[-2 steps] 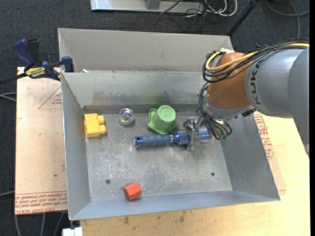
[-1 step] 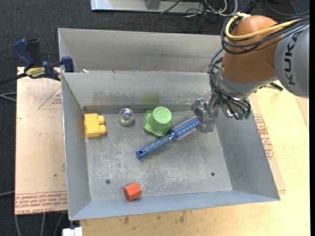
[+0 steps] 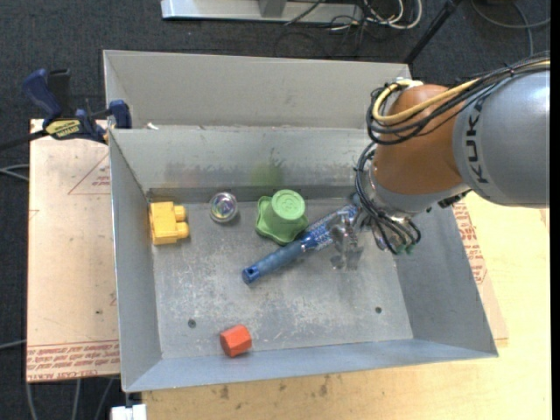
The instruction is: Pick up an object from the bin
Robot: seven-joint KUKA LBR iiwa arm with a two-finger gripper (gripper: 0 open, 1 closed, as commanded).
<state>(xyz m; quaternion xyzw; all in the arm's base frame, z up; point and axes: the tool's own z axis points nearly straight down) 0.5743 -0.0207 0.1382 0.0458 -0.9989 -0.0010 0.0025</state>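
Highest over the bin, and so closest to the lens, the robot arm (image 3: 507, 138) was seen. Its grey link and orange wrist cover were extended in from the right, with dark cables looped round them. Below the cover, the gripper (image 3: 346, 245) was positioned low in the right-hand part of the grey metal bin (image 3: 131, 234), close to the floor. Whether it was clenched or released could not be told, since its tip was blurred against the metal and partly masked by the cables.

A blue stick-shaped tool (image 3: 284, 258) was laid aslant on the floor near the middle of the bin. Its lower end was pointed to the left and front, and its upper, paler, speckled end was located just beside the gripper; whether the two were touching could not be judged. A green cup-shaped toy (image 3: 282, 214) was placed just behind the tool, touching or very nearly touching its shaft. To the left of that, a small shiny round thing (image 3: 224, 206) was set near the back wall. Further left, a yellow building block (image 3: 167, 222) was found close to the left wall. A small orange-red cube (image 3: 235, 340) was placed alone near the front wall, well apart from the rest.
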